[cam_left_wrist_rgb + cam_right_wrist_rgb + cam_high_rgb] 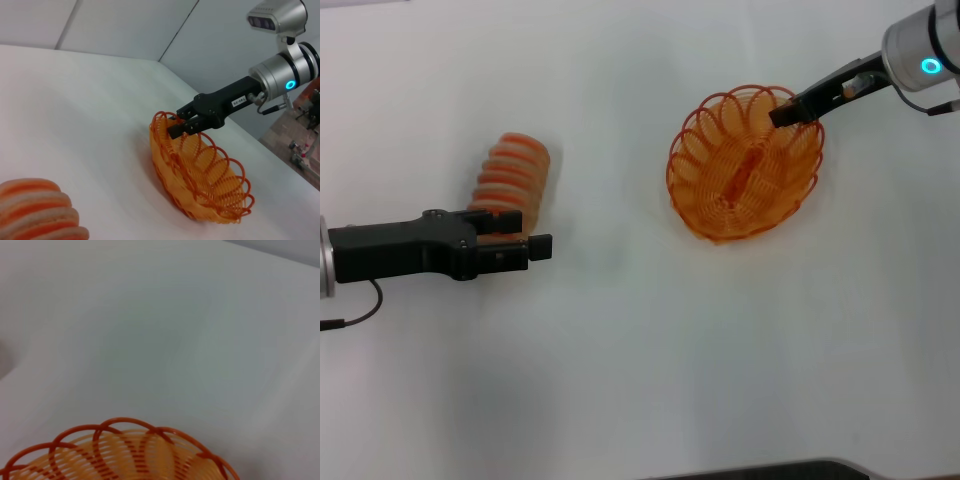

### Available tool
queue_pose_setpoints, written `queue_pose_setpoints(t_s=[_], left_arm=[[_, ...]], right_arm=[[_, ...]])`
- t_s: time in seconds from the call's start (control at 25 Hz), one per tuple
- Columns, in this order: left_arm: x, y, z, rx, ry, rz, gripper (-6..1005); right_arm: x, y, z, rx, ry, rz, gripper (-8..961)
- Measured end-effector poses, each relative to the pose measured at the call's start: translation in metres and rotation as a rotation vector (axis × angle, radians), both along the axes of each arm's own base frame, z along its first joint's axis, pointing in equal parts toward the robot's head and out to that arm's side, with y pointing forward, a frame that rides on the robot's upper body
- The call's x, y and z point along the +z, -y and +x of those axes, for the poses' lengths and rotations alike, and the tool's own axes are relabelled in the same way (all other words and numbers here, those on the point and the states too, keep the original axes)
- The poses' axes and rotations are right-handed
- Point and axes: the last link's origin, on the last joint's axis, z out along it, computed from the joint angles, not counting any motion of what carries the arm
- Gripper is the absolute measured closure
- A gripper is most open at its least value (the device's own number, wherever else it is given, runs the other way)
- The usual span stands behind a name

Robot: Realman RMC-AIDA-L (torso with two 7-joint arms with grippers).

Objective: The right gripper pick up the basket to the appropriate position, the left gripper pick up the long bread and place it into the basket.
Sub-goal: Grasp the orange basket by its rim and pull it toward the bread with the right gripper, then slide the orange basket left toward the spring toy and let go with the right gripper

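Observation:
The orange wire basket (720,205) rests on the white table at the right; it also shows in the left wrist view (210,185) and the right wrist view (135,455). My right gripper (782,115) is closing on the far right part of its looped rim, as the left wrist view (176,124) shows. The long bread (515,165), tan with orange-red stripes, lies on the table at the left and shows in the left wrist view (35,210). My left gripper (525,232) is open above the bread's near end.
The white table (620,350) spreads between bread and basket. A dark edge (760,470) runs along the near side of the table. Beyond the table's right edge, floor and equipment (307,145) show in the left wrist view.

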Motion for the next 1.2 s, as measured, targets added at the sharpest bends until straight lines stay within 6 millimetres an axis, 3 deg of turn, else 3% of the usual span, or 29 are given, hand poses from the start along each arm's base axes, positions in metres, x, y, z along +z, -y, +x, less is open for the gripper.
queue_pose_setpoints(t_s=[0.32,0.56,0.72,0.88,1.2], left_arm=[[-0.002,0.000,0.001,-0.003,-0.002,0.003,219],[0.000,-0.003,0.002,-0.007,-0.002,0.013,219],[0.001,-0.006,0.004,-0.012,-0.004,0.015,220],[0.002,-0.011,0.006,-0.019,-0.008,0.019,220],[0.007,-0.020,0.013,-0.038,-0.016,0.020,220]], right_arm=[[0.015,0.010,0.005,-0.027,-0.132,0.014,729],[0.038,0.024,0.023,-0.122,-0.297,0.104,861],[0.044,0.041,0.038,-0.207,-0.425,0.145,871],[0.039,0.058,0.051,-0.296,-0.541,0.199,870],[0.001,0.078,0.055,-0.418,-0.746,0.285,862]])
